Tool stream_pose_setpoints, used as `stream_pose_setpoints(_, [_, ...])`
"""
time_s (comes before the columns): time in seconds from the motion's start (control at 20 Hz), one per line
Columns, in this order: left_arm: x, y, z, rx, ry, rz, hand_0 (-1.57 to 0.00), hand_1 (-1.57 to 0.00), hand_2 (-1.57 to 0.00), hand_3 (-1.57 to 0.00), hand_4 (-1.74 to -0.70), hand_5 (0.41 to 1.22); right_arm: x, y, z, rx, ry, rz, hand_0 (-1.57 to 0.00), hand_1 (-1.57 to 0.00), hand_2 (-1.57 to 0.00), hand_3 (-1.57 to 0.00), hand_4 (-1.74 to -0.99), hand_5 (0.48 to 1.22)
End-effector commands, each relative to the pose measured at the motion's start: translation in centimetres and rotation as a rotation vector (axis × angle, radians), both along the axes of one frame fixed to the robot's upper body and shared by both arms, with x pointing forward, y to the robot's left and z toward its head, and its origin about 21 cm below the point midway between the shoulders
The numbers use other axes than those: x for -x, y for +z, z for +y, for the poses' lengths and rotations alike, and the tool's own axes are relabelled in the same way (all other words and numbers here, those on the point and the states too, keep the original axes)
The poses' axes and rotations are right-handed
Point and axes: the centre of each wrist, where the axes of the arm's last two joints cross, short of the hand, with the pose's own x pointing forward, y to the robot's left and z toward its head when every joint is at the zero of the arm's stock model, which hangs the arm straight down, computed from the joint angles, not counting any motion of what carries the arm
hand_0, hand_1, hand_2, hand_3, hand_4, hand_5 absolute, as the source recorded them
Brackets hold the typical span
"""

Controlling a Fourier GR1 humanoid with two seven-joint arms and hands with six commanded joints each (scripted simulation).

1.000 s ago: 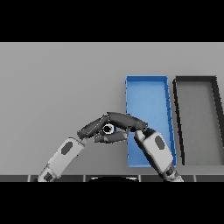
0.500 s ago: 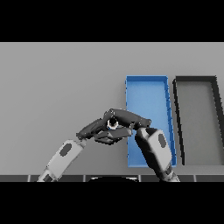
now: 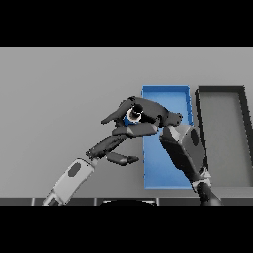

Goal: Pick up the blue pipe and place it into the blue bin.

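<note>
Blue pipe lifted, now at the bin's edge

Dark fingers of the right robot hand (image 3: 148, 116) are curled round the blue pipe (image 3: 132, 116), so that only its pale round end and a sliver of blue show between them. The left robot hand (image 3: 114, 148) sits just below and beside it, fingers straight and relaxed, holding nothing.

Against the views of a second and half a second ago, the right robot hand has risen and swung toward the far end of the bench (image 3: 59, 99), and the left has opened out and stayed where it was. I judge the pick to be done and the carry under way, with only the release left.

The pipe hangs just at the left wall of the blue bin (image 3: 165, 91), not yet clearly over its floor. Its open end faces up toward the head view, which suggests a long axis close to upright, though the fingers hide its length. A dark bin (image 3: 222, 91) stands just beside the blue one.
</note>
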Motion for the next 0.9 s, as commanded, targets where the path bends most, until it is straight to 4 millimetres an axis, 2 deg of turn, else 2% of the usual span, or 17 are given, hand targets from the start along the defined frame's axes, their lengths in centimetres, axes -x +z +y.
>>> stream_pose_setpoints(0.0, [0.0,0.0,-0.1,-0.002,-0.002,0.004,0.00,0.00,0.00,0.00,-0.87,0.486,-0.7,1.2,-0.4,-0.023,-0.009,-0.031,-1.57,-1.57,-1.57,-1.57,-1.495,1.221])
stream_pose_setpoints(0.2, [0.4,0.1,0.2,0.000,-0.001,-0.005,0.00,0.00,0.00,0.00,-0.86,0.484,-3.3,4.5,-2.2,-0.083,-0.189,-0.048,-1.57,-1.57,-1.57,-1.57,-1.497,1.221])
stream_pose_setpoints(0.3, [0.3,0.3,0.6,-0.019,0.011,0.000,0.00,0.00,0.00,0.00,-0.85,0.484,-4.9,4.8,-3.6,-0.064,-0.299,-0.051,-1.57,-1.57,-1.57,-1.57,-1.498,1.221])
stream_pose_setpoints(0.4, [0.1,0.5,0.5,-0.030,0.022,-0.003,0.00,0.00,0.00,0.00,-0.84,0.477,-6.8,3.8,-5.7,-0.030,-0.417,-0.005,-1.57,-1.57,-1.57,-1.57,-1.498,1.221])
stream_pose_setpoints(0.6, [0.1,0.6,0.9,-0.037,0.035,-0.016,0.00,0.00,0.00,0.00,-0.83,0.465,-9.8,0.3,-10.0,0.022,-0.595,0.152,-1.57,-1.57,-1.57,-1.57,-1.499,1.221])
stream_pose_setpoints(0.75, [0.2,0.5,1.4,-0.046,0.046,-0.025,0.00,0.00,0.00,0.00,-0.82,0.462,-10.1,-3.0,-12.1,0.068,-0.692,0.263,-1.57,-1.57,-1.57,-1.57,-1.499,1.221])
stream_pose_setpoints(0.85, [0.3,0.4,1.1,-0.045,0.036,-0.020,0.00,0.00,0.00,0.00,-0.83,0.463,-9.8,-5.8,-13.3,0.121,-0.743,0.343,-1.57,-1.57,-1.57,-1.57,-1.499,1.221])
